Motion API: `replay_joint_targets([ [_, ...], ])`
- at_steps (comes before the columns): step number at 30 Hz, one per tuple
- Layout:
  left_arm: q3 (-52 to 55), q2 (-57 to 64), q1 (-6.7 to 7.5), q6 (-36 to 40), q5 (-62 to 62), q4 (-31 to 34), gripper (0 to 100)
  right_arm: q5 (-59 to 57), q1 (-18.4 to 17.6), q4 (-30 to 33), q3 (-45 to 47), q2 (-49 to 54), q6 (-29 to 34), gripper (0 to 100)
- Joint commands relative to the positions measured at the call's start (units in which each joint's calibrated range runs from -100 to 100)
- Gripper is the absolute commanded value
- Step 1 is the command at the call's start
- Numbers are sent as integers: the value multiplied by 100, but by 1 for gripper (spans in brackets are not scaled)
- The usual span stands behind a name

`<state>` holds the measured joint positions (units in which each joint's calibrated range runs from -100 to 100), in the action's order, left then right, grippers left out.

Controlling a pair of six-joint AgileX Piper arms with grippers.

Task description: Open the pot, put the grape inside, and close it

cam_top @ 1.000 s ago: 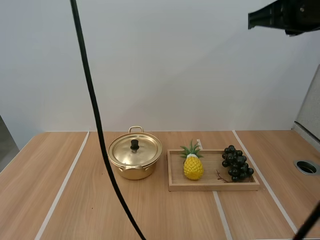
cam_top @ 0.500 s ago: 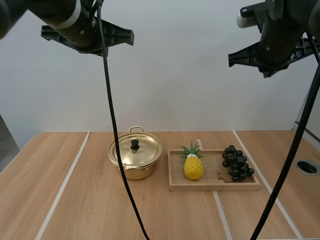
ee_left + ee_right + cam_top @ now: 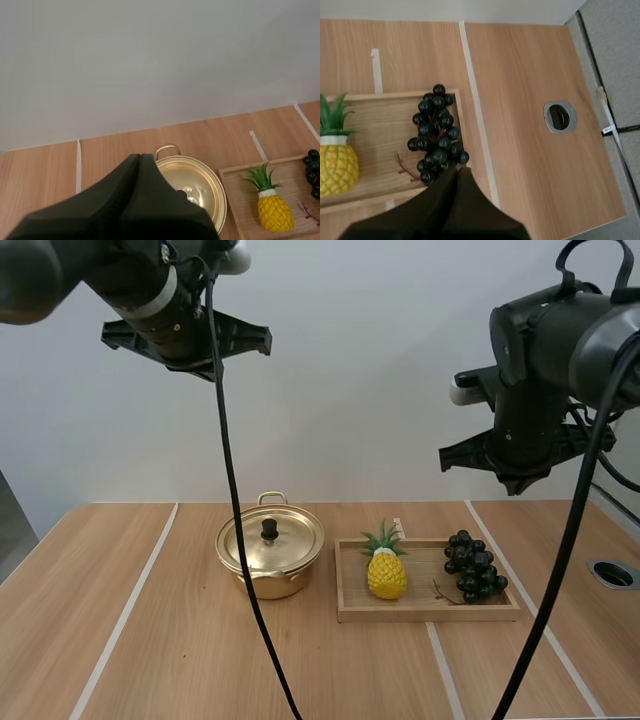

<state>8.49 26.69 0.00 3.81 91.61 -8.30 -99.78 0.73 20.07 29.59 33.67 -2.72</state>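
Note:
A golden pot (image 3: 270, 552) stands on the wooden table, its lid on, with a black knob (image 3: 269, 530) on top. Right of it, a bunch of dark grapes (image 3: 472, 565) lies at the right end of a wooden tray (image 3: 430, 612). My left arm (image 3: 185, 310) hangs high above the pot. Its gripper (image 3: 141, 157) is shut, a dark wedge over the pot (image 3: 197, 185). My right arm (image 3: 530, 420) hovers high over the tray's right end. The right gripper (image 3: 457, 170) is shut on nothing, its tip well above the grapes (image 3: 436, 135).
A toy pineapple (image 3: 386, 570) lies in the tray's left half, between pot and grapes. A round metal-rimmed hole (image 3: 612, 574) sits in the table at the far right. White tape lines run across the tabletop.
Both arms have swung into the high view from above. The right arm has dropped lower over the tray's right end; the left has also dropped and shifted sideways. Pot, grapes and tray have not moved.

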Motion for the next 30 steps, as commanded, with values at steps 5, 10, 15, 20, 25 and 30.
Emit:
replay_joint_targets([
  [5, 462, -328, -2, -19, 162, -93, 0, -22, -7, 45, 151, 49, -30, 0],
  [10, 904, -507, -2, -19, -86, -122, 0, -22, -7, 378, 151, 49, -30, 0],
  [15, 1153, -541, -2, -98, -328, -506, 0, -22, -7, 832, 151, 49, -30, 0],
  [20, 1212, -541, 0, -283, -293, -836, 1, -22, -7, 857, 151, 49, 46, 0],
  [25, 1212, -541, 0, -417, -293, -782, 56, -22, -7, 865, 151, 49, 203, 31],
  [30, 1212, -541, 0, -706, -275, -737, 100, 519, -7, 1103, 151, 49, 241, 100],
])
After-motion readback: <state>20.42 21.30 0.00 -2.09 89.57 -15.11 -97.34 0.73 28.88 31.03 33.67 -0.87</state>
